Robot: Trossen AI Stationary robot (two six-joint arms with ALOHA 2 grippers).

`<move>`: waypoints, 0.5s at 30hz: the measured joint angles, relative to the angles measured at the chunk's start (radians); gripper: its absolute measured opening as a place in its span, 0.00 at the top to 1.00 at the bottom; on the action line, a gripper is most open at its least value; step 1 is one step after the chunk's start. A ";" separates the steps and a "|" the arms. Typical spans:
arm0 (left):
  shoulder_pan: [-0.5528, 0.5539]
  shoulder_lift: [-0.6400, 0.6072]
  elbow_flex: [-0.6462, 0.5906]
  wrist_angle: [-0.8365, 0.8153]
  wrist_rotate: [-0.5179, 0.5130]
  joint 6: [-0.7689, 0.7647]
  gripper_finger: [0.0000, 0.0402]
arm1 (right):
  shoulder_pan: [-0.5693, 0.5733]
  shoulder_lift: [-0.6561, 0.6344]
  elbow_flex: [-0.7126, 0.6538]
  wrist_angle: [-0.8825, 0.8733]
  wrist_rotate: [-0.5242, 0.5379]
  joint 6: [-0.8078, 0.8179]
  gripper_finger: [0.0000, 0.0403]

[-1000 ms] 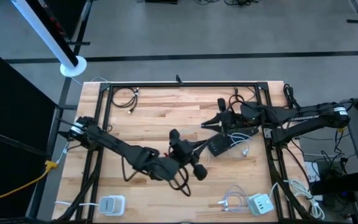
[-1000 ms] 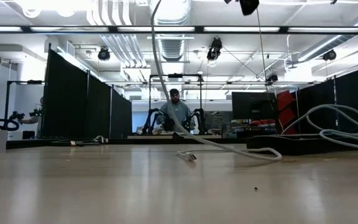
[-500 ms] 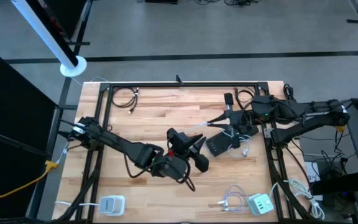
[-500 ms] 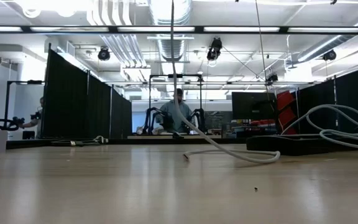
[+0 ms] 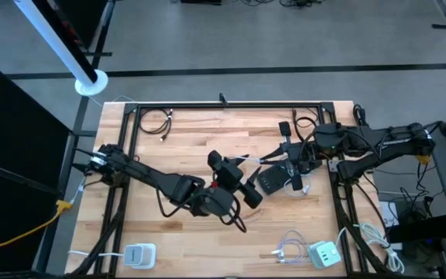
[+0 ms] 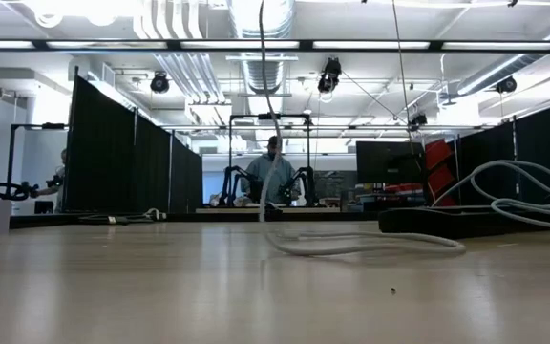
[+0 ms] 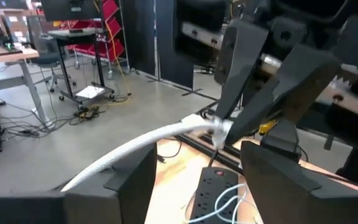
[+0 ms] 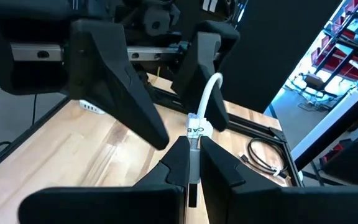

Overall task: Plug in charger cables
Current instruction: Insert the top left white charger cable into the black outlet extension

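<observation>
Right tool (image 8: 192,163): I have it clenched on the plug end of a white charger cable (image 8: 207,94), labelled collar just past the fingertips. In the high view it hangs over the right part of the tabletop (image 5: 176,147), above the black power strip (image 5: 272,180).

Left tool (image 7: 194,180): its fingers stand spread, and the same white cable passes outside one of them; I cannot tell whether they touch it. In the high view this tool (image 5: 238,184) sits mid-tabletop, facing the right one at close range.

Why held so: I judge that I'm gripping the cable by its plug so the tip can be steered down into a socket, with the left tool placed to steady the slack.

Cable slack: lies in a flat loop on the wood in the low view (image 6: 361,247).

Other cables: a black coil (image 5: 155,122) at the far left, well apart; a white bundle (image 5: 285,249) near the right front, beside a white charger block (image 5: 324,253); another block (image 5: 138,254) at the near left.

In the way: the two tools crowd each other right above the strip, so the sockets are partly hidden from overhead.

Beyond: a person (image 6: 273,172) sits in the room behind.
</observation>
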 joint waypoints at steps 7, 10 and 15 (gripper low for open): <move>0.008 0.000 0.000 0.153 0.054 0.119 0.62 | 0.000 0.002 0.000 -0.007 0.000 0.000 0.98; 0.022 0.000 0.000 0.166 0.122 0.119 0.72 | 0.000 0.003 0.000 -0.007 0.000 0.000 0.98; 0.032 0.000 0.000 0.165 0.162 0.109 0.95 | 0.000 0.006 -0.001 -0.009 0.003 0.019 0.98</move>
